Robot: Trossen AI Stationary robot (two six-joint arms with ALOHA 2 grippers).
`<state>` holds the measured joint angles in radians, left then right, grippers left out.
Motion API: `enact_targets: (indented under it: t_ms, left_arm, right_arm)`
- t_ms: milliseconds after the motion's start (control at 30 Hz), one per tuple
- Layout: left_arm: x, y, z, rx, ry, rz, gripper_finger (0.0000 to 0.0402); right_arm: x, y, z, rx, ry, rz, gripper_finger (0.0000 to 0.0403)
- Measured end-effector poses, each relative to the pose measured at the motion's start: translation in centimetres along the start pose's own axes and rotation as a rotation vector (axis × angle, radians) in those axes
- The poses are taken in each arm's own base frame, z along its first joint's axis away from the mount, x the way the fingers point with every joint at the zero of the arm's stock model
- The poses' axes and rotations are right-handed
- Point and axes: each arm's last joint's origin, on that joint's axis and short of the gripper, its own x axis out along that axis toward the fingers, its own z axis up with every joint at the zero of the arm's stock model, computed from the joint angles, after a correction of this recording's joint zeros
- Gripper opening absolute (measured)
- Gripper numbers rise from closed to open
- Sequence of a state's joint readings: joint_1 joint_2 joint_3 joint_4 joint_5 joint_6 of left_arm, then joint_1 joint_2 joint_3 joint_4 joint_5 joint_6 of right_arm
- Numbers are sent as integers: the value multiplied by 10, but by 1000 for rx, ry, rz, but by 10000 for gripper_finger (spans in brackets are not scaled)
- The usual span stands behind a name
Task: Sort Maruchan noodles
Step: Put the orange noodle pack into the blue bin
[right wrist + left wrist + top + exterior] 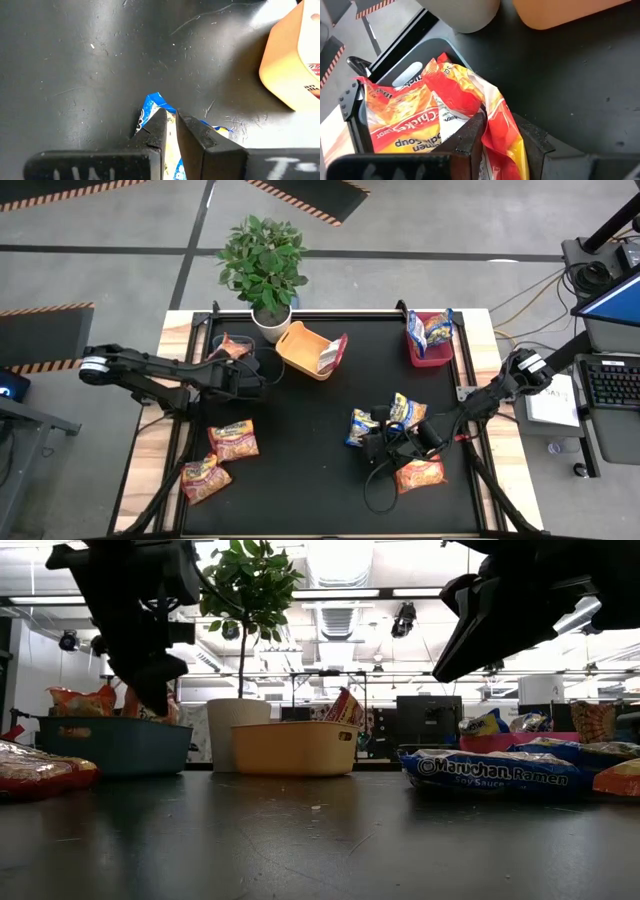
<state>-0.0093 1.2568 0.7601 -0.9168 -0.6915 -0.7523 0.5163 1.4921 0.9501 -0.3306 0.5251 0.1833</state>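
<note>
High view: the left gripper [243, 376] is seen over the dark teal bin [222, 342] at the black mat's far left corner, an orange packet [233, 348] lying in the bin beneath it. The right gripper [377, 444] is placed near the mat's right near part, at a blue packet [361, 427]. Two pinkish-red packets [233, 439] are found by the left near edge, an orange bin [303, 348] at the far middle, a red bin [428, 345] at the far right corner, a potted plant [262, 265] on the mat at the far edge.

Low view: a blue Maruchan Ramen packet [495, 770] is seen flat on the mat at right; the teal bin stands left, the orange bin centre. Ceiling lights and monitors are seen behind.

Left wrist view: the fingers [472, 142] are clamped on the orange packet's edge, above the teal bin.

Right wrist view: the fingers [156, 131] are nearly closed, empty above the blue packet on the mat.
</note>
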Motion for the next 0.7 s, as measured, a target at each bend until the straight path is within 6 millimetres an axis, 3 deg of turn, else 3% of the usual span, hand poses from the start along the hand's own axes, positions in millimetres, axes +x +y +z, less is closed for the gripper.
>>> enact_targets:
  t_ms: [367, 700]
  left_arm:
    - [-3, 0, 3, -37, 0, -7, 78]
    - [-25, -1, 21, -4, -43, -50, 123]
  right_arm:
    - [0, 0, 0, 0, 0, 0, 31]
    - [-11, -4, 12, 62, 19, -3, 31]
